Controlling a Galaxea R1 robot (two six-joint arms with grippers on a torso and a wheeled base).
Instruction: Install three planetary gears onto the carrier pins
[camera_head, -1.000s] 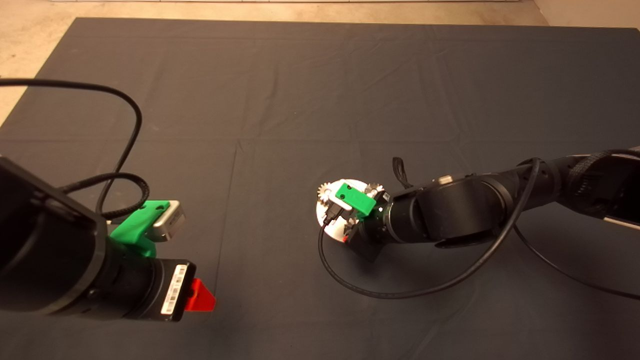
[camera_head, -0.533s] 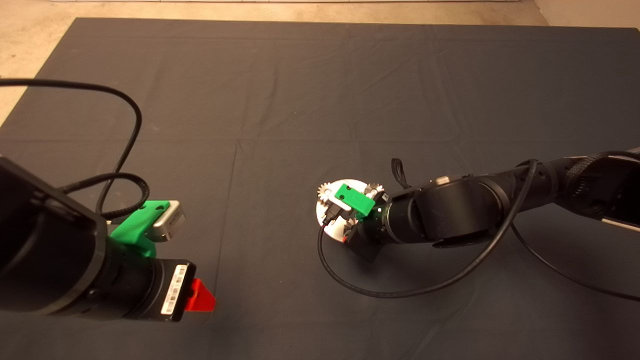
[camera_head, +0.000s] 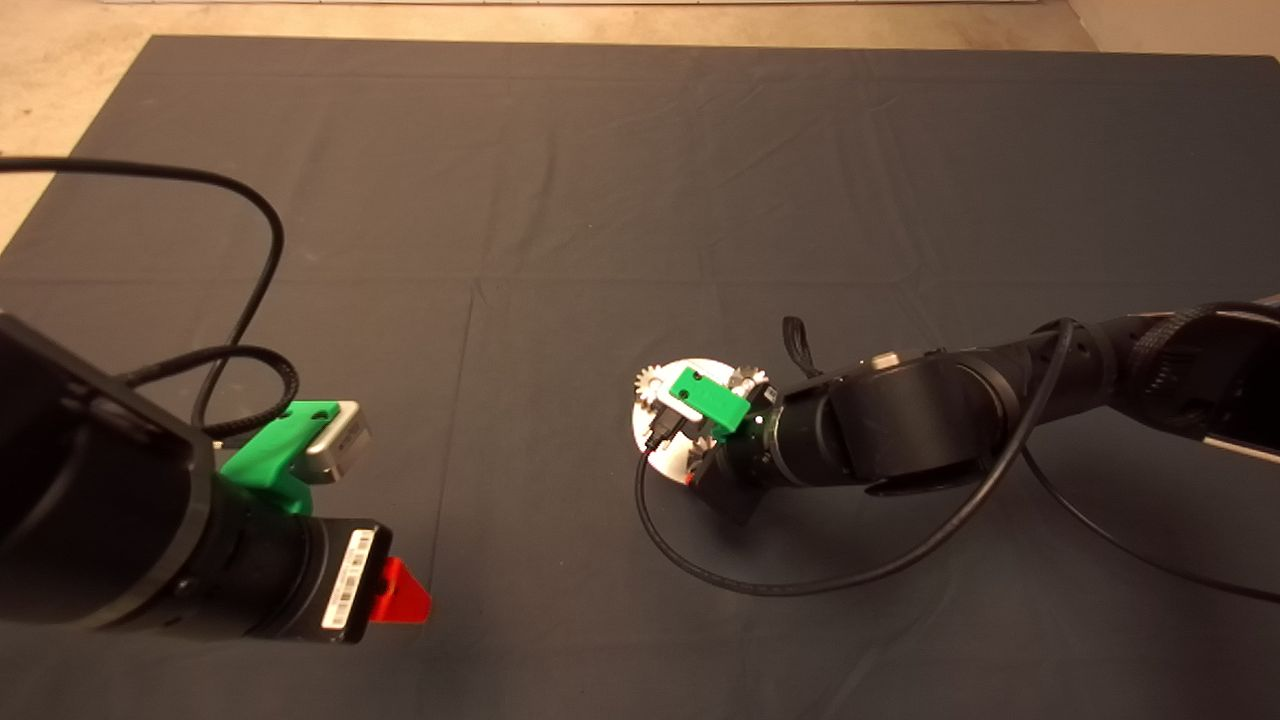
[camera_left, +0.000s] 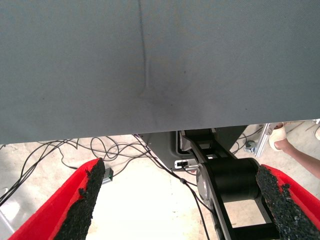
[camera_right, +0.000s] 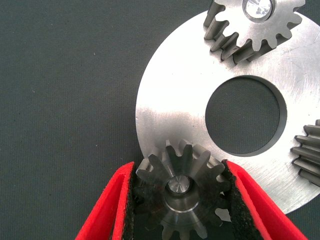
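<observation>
The round silver carrier disc (camera_right: 175, 95) with its central hole lies on the mat; in the head view the disc (camera_head: 655, 425) is right of centre. One planetary gear (camera_right: 255, 27) sits on a carrier pin (camera_right: 257, 7). A second gear (camera_right: 309, 155) shows at the disc's edge. My right gripper (camera_right: 179, 167) is shut on the third gear (camera_right: 182, 195), its pads against the teeth, and a pin end (camera_right: 178, 186) shows in that gear's hole. From above, the right gripper (camera_head: 700, 455) is largely hidden under its green mount. My left gripper (camera_left: 181, 167) is open and holds nothing, parked at the lower left (camera_head: 400, 590).
A black cable (camera_head: 800, 585) loops on the mat in front of the right arm. Another cable (camera_head: 265, 230) arcs over the left arm. The left wrist view shows the mat edge, floor cables (camera_left: 60, 150), the robot base (camera_left: 225, 180) and a person's leg (camera_left: 300, 155).
</observation>
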